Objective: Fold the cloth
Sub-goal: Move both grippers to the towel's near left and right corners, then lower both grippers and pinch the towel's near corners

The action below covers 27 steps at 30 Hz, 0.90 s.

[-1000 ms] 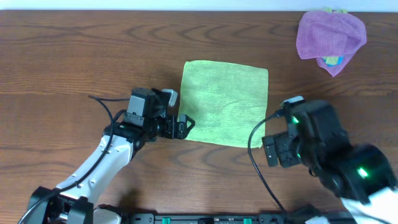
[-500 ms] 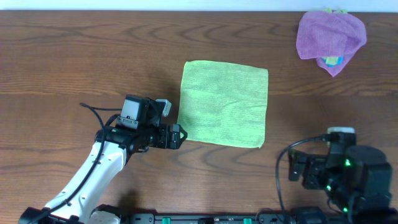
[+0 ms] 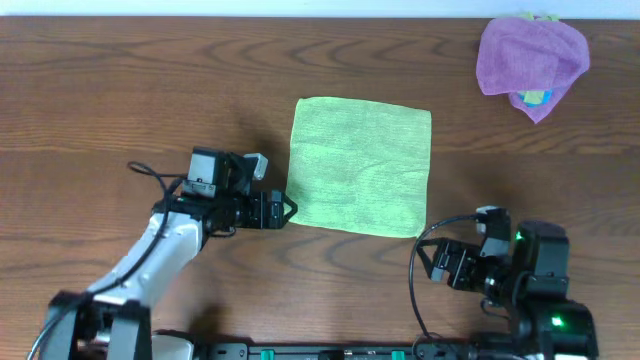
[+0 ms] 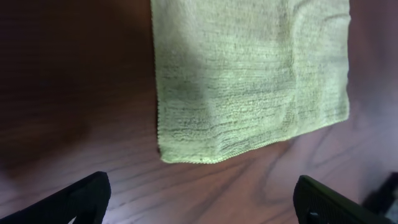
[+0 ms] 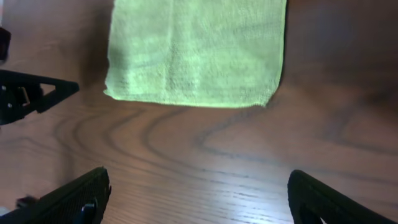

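Observation:
The lime-green cloth (image 3: 362, 165) lies flat and unfolded on the wooden table. It fills the upper part of the left wrist view (image 4: 249, 81) and the right wrist view (image 5: 196, 53). My left gripper (image 3: 284, 211) is open and empty, just left of the cloth's near-left corner, its fingers (image 4: 74, 199) wide apart over bare wood. My right gripper (image 3: 432, 262) is open and empty, a short way in front of the cloth's near-right corner, its fingers (image 5: 336, 199) also over bare wood. No white tag shows.
A crumpled purple cloth (image 3: 530, 55) with a blue-yellow item (image 3: 535, 97) tucked under it lies at the far right corner of the table (image 3: 120, 90). The left gripper's black tip shows at the left edge of the right wrist view (image 5: 31, 96).
My right arm pulled back from the cloth's near-right corner towards the front edge, then came a little forward and left. My left gripper drew slightly back and left of the cloth's corner. The cloth has not moved.

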Available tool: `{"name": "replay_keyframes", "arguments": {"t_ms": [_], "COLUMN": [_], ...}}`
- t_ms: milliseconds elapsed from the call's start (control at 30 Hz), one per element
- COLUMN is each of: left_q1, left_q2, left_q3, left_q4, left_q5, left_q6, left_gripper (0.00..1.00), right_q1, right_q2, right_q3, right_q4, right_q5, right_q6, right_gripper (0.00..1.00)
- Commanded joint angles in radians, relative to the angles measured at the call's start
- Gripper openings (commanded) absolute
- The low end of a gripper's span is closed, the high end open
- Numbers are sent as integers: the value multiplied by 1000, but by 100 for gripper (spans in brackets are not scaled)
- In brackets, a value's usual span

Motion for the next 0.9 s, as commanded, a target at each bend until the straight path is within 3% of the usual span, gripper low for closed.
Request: {"name": "replay_keyframes", "arguments": {"t_ms": [0,167,433,867], "left_q1": [30,130,136,135], "left_q2": [56,72,165,294], "left_q3": [-11,-11,-11,-11], "left_q4": [25,-15,26,165], "left_q5": [132,188,199,275], "left_q6": [7,63,56,-57], "left_gripper": [95,95,95,95], "right_q1": [-44,-114,-151,-152], "right_q2": [20,43,113,509], "right_q3": [-64,-77,-185,-204], "right_q4": [34,46,172,501], "right_q5": [-99,-149,-202,-202], "right_q6": [21,-21,-6,8], "right_gripper": [92,92,89,85]}}
